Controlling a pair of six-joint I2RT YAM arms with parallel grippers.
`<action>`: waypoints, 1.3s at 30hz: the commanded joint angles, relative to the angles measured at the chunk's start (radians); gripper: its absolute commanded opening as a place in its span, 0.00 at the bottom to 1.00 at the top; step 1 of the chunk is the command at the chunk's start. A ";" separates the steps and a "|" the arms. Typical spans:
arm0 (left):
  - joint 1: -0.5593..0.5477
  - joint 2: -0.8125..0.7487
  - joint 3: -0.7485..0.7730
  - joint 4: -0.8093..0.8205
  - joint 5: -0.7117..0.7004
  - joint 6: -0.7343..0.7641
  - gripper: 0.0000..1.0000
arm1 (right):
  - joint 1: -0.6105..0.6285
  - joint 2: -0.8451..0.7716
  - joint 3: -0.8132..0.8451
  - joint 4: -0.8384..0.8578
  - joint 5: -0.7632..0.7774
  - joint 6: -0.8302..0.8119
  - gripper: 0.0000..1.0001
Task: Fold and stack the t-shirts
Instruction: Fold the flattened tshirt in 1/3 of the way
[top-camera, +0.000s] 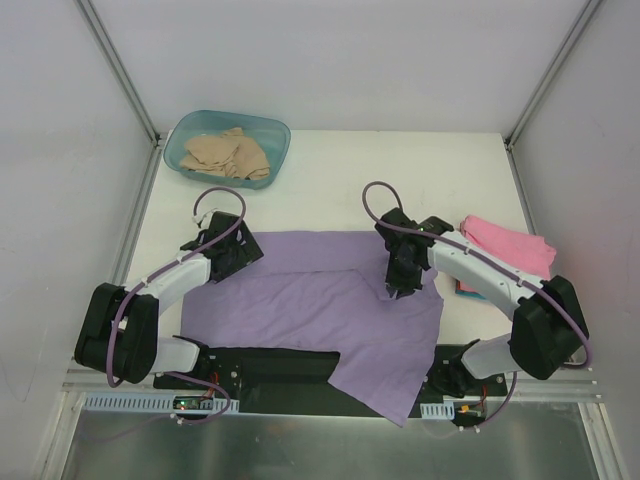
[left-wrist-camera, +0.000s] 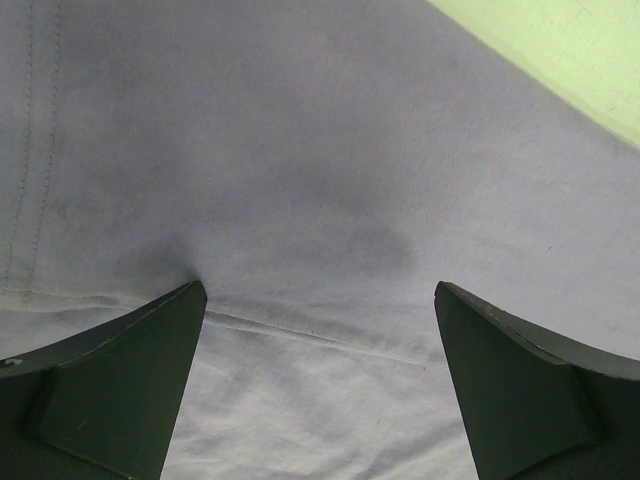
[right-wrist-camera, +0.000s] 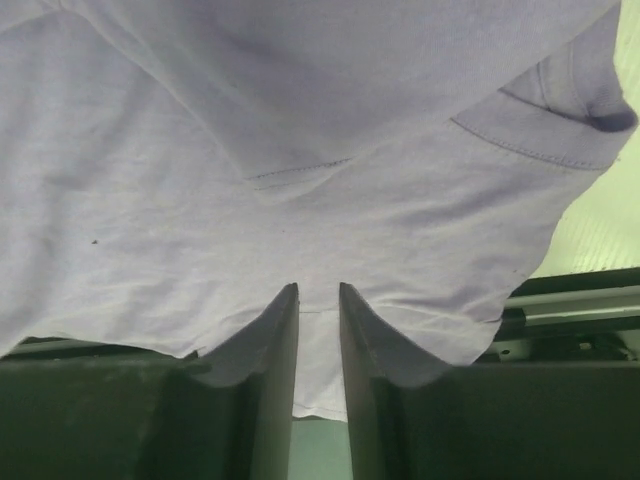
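Spread flat over the table (top-camera: 330, 160) centre: lavender t-shirt (top-camera: 300, 300), its near corner drooping off the 6 o'clock edge between the arm bases. Poised over its 9 o'clock border: left gripper (top-camera: 243, 252), jaws spread wide, nothing between them (wrist view shows only purple cloth and a hem seam below the fingertips (left-wrist-camera: 150, 340)). Planted at a raised fold toward 3 o'clock: right gripper (top-camera: 401, 290), jaws nearly together with a narrow gap, a thin layer of purple fabric running between them; firmly pinched or just let go, cannot tell. Folded at 3 o'clock beyond the right arm: pink t-shirt (top-camera: 505, 245). Crumpled inside the teal tub (top-camera: 270, 135) at 11 o'clock: tan t-shirt (top-camera: 228, 152).
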 joint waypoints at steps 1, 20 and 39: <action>0.008 -0.023 -0.006 -0.009 -0.011 0.022 0.99 | 0.012 0.011 0.044 -0.053 0.039 -0.007 0.30; 0.022 -0.007 -0.009 -0.009 -0.019 0.034 0.99 | -0.402 0.182 0.103 0.154 0.058 -0.434 0.50; 0.030 -0.006 -0.011 -0.009 -0.014 0.034 0.99 | -0.488 0.203 0.051 0.164 -0.120 -0.441 0.11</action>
